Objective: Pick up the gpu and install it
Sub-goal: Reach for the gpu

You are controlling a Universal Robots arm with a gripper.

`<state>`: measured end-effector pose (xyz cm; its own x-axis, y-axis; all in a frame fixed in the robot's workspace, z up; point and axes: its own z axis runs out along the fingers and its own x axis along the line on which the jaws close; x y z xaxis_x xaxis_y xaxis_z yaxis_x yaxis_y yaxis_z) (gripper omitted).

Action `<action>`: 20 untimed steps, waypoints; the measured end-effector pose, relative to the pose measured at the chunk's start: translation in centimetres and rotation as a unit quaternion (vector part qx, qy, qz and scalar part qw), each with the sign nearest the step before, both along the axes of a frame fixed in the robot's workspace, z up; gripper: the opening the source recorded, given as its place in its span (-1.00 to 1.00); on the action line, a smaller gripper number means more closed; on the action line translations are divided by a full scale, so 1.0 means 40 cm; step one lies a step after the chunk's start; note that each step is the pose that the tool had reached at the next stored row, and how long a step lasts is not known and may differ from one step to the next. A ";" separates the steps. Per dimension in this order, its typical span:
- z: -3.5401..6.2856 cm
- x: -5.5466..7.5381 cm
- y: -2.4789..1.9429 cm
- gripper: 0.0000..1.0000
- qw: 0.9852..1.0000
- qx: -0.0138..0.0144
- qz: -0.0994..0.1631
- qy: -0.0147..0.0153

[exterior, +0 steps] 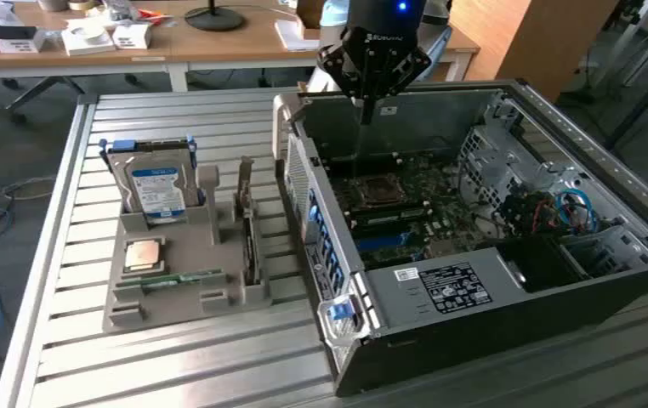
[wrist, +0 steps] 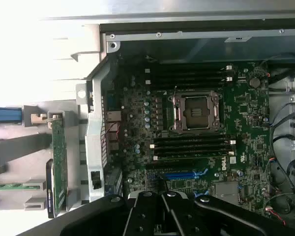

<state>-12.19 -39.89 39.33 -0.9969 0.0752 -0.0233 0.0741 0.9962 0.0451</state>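
grey moulded plastic holder [exterior: 177,302] on the slatted metal tabletop [exterior: 63,357] keeps the flat green gpu [exterior: 248,234] upright on edge in a slot, while farther back the slim black fingers [exterior: 364,110], pinched together on nothing, hang over the open steel case's [exterior: 528,331] motherboard [exterior: 415,212].

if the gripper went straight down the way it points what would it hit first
The gripper would probably meet the motherboard in the open case, near the CPU socket; depth is hard to judge.
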 end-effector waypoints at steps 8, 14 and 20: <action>0.000 0.000 0.000 -0.79 1.000 0.000 0.000 0.000; 0.000 -0.006 0.000 -0.79 1.000 0.000 0.000 0.000; -0.001 -0.025 0.000 -0.79 1.000 0.000 0.000 0.000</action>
<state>-13.19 -39.88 39.29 -0.9969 0.0753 -0.0233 0.0742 0.9962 0.0451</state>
